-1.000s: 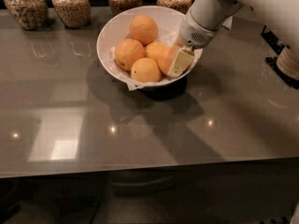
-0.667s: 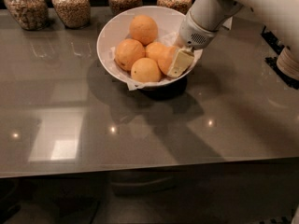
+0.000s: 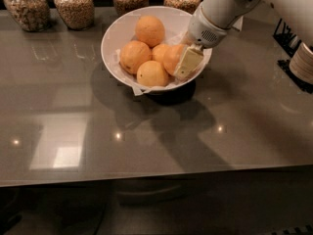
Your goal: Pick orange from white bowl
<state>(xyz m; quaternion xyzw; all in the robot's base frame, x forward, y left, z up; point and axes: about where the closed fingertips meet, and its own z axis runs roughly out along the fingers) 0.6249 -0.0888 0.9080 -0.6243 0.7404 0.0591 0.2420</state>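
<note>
The white bowl [image 3: 115,37] stands on the grey table toward the back, lined with crinkled white paper and holding several oranges. The orange [image 3: 171,58], oval and deeper reddish-orange, lies at the bowl's right side. My gripper [image 3: 185,65] reaches down into the bowl from the upper right and grips this orange, covering part of it. A paler orange [image 3: 152,74] lies in front, another [image 3: 133,55] at the left, one [image 3: 149,30] at the back. A small one [image 3: 159,52] is half hidden in the middle.
Several glass jars of grain [image 3: 74,5] stand in a row along the table's back edge behind the bowl. A dark rack with a pale object [image 3: 301,62] is at the right edge. The grey tabletop [image 3: 146,141] stretches toward the front.
</note>
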